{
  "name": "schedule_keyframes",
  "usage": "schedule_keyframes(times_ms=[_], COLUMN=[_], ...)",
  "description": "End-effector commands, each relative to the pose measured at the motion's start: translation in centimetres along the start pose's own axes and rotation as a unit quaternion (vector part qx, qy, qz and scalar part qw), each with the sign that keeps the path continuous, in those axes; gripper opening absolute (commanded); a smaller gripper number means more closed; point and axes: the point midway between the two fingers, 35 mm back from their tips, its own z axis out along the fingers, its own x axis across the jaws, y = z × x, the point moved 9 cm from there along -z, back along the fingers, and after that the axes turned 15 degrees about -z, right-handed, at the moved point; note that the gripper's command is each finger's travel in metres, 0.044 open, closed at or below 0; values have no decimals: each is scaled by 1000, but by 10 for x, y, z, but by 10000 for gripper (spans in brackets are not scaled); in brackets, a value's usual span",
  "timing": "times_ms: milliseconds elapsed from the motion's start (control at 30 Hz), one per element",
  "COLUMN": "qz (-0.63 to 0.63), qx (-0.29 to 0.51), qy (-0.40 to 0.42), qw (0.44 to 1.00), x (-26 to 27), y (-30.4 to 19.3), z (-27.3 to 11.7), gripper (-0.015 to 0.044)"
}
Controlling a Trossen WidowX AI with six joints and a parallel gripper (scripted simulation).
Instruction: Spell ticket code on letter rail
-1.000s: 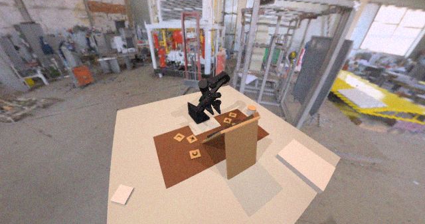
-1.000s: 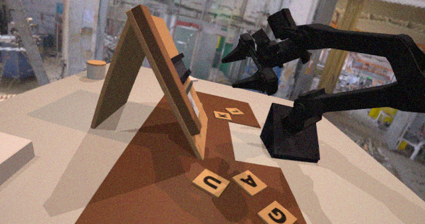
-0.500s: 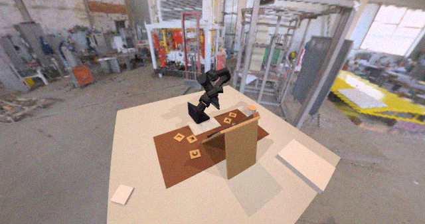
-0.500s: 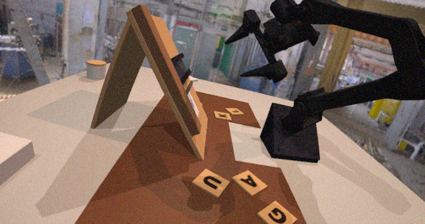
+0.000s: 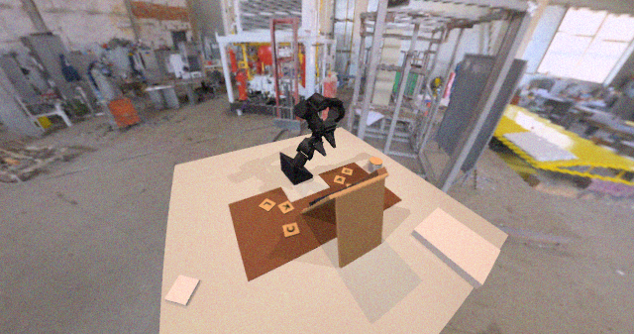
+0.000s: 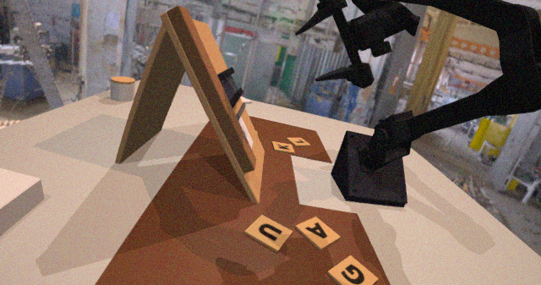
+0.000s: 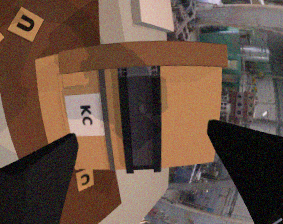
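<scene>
The ticket [image 7: 85,115] on the sloping board [image 7: 192,100] [image 6: 211,44] reads KC. The dark rail [image 7: 142,120] [image 6: 230,89] above it holds no tile. Flat on the brown mat lie a U tile [image 6: 268,232] [image 7: 26,23] [image 5: 290,229], an A tile [image 6: 318,232] [image 5: 285,206] and a G tile [image 6: 352,273] [image 5: 267,204]. Beyond the board lie a K-like tile [image 6: 283,146] [image 5: 339,179] and another tile [image 6: 298,141] [image 5: 347,171], letter unclear. A tile [image 7: 85,179] that looks like C is partly hidden. My gripper [image 6: 307,57] [image 5: 329,151] [image 7: 143,134] is open and empty, raised in front of the board.
An orange-topped grey jar [image 5: 375,164] [image 6: 122,90] stands near the counter's far edge, beyond the board. A thick pale slab [image 5: 458,245] [image 6: 19,196] lies behind the board. A small pale block [image 5: 182,289] lies near a counter corner. The board's rear leg [image 5: 361,220] stands on the counter.
</scene>
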Motion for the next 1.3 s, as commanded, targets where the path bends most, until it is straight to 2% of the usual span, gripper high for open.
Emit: schedule_keyframes(times_ms=[0,367,533,933,967,1067,1267], qz=[-25,-25,-26,-26,-24,12,212], qx=[0,0,1,1,1,1,9], qy=[3,3,3,3,5,32,146], qw=[1000,1000,1000,1000,1000,999,966], x=[-3,-3,5,6,6,12,36], y=[1,1,-25,-26,-27,-40,-89], z=[-4,-4,-19,-20,-19,-12,26], gripper=[440,440,440,440,414,340,340])
